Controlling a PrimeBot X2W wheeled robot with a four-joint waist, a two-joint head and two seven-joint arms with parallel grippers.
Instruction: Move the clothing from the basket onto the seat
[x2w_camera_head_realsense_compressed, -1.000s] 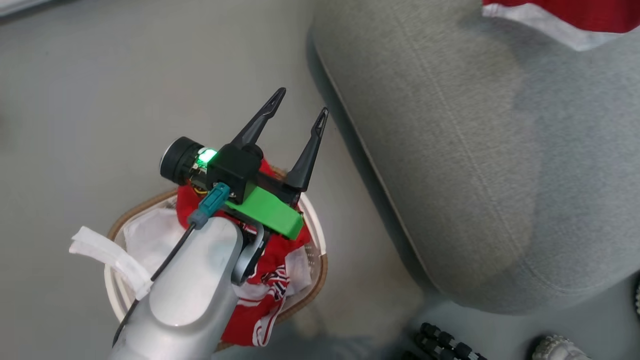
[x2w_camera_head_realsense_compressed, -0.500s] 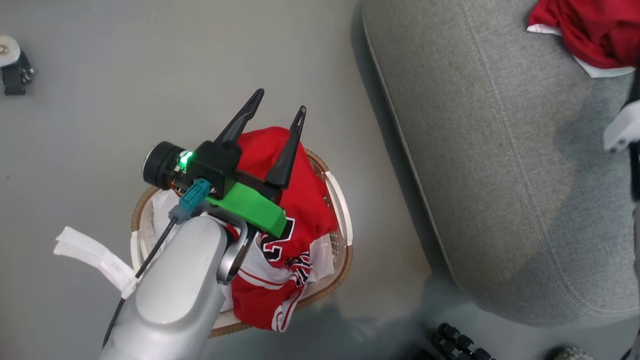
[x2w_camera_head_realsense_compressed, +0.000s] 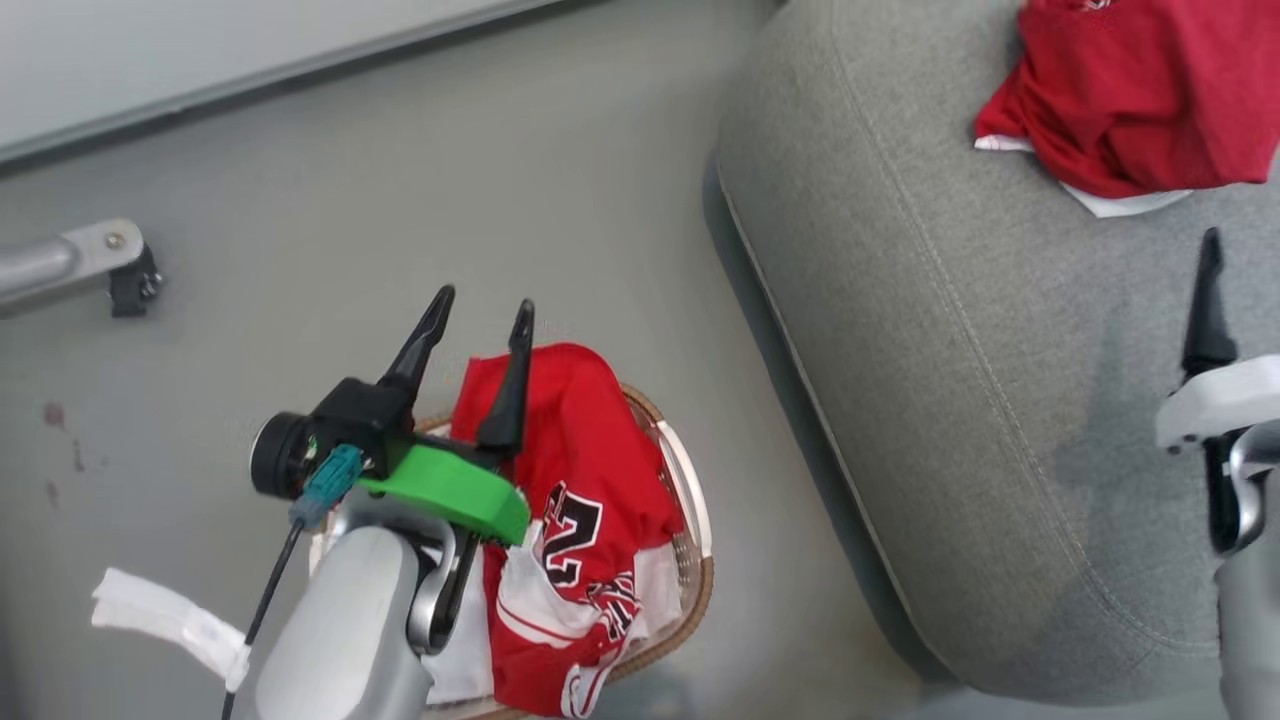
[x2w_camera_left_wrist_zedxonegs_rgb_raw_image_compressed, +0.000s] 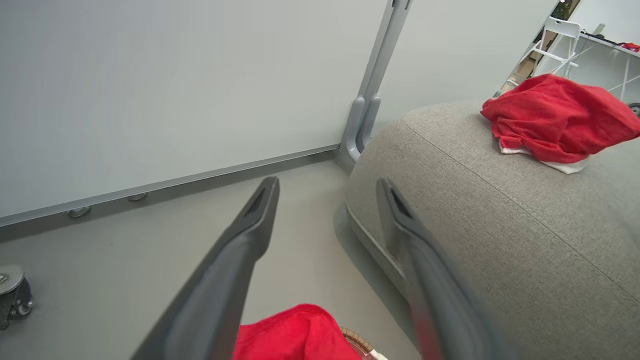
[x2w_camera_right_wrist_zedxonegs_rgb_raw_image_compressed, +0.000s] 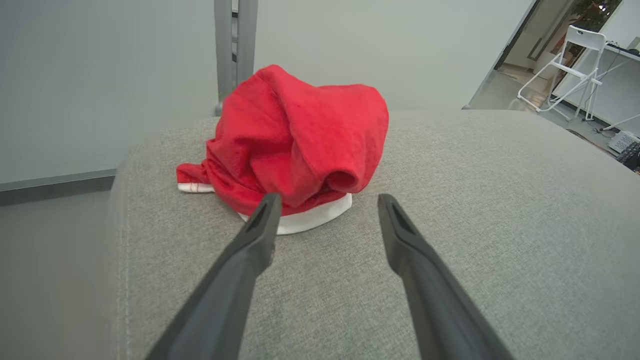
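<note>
Softly crumpled jersey (x2w_camera_right_wrist_zedxonegs_rgb_raw_image_compressed: 295, 142) on nubby seat (x2w_camera_right_wrist_zedxonegs_rgb_raw_image_compressed: 475, 200)

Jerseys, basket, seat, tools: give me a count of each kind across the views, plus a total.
Red jersey bundles: 2 (seat bundle, basket bundle; pieces inside each bundle cannot be told)
Basket: 1
Seat: 1
Tools: 2 (left tool, right tool), both open and empty
Total: 6
</note>
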